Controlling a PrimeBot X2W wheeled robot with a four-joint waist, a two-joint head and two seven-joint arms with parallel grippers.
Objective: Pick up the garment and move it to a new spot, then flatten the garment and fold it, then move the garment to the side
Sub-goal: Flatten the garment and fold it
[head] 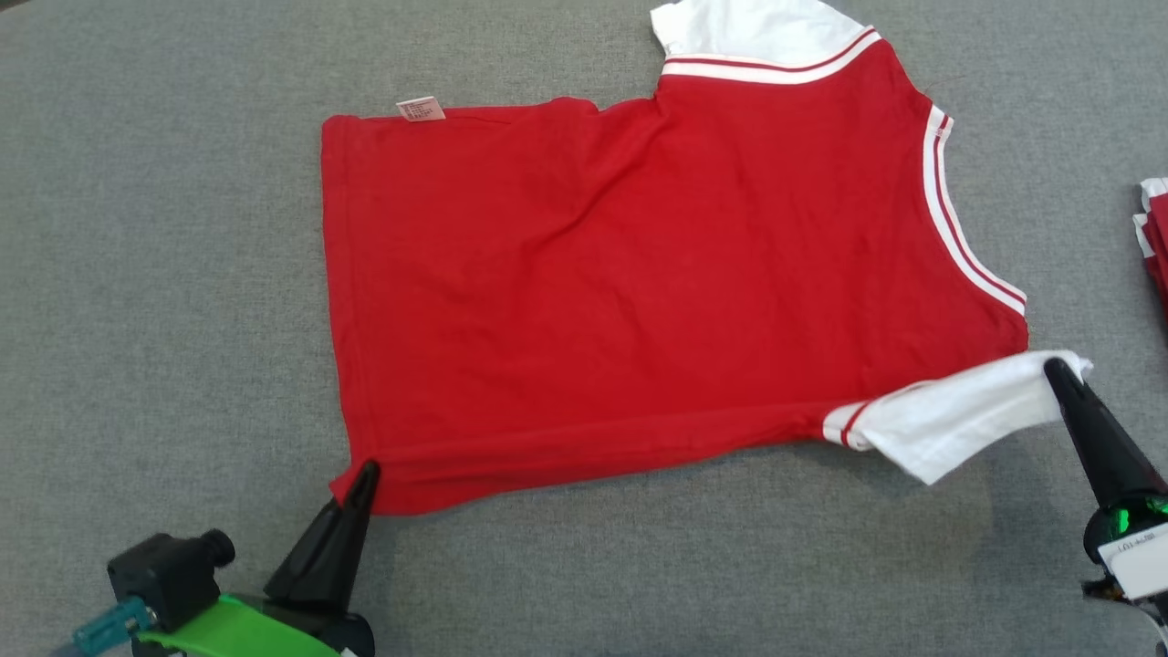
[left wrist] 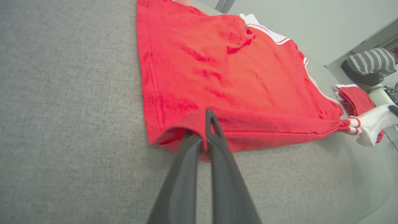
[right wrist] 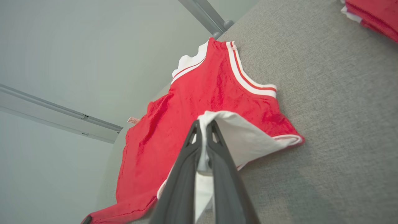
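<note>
The garment [head: 639,274] is a red T-shirt with white sleeves and white striped trim, spread flat on the grey cloth table [head: 164,274], neck toward the right. My left gripper [head: 365,474] is shut on its near left hem corner, which lifts slightly off the table [left wrist: 205,124]. My right gripper [head: 1058,370] is shut on the edge of the near white sleeve [head: 958,415], pinched between both fingers in the right wrist view [right wrist: 203,130]. The far white sleeve [head: 757,27] lies at the top edge.
A stack of folded red and white garments [head: 1157,237] sits at the table's right edge, also in the left wrist view [left wrist: 354,99]. A striped cushion-like thing on a dark seat [left wrist: 371,62] is beyond the table. Bare grey cloth surrounds the shirt.
</note>
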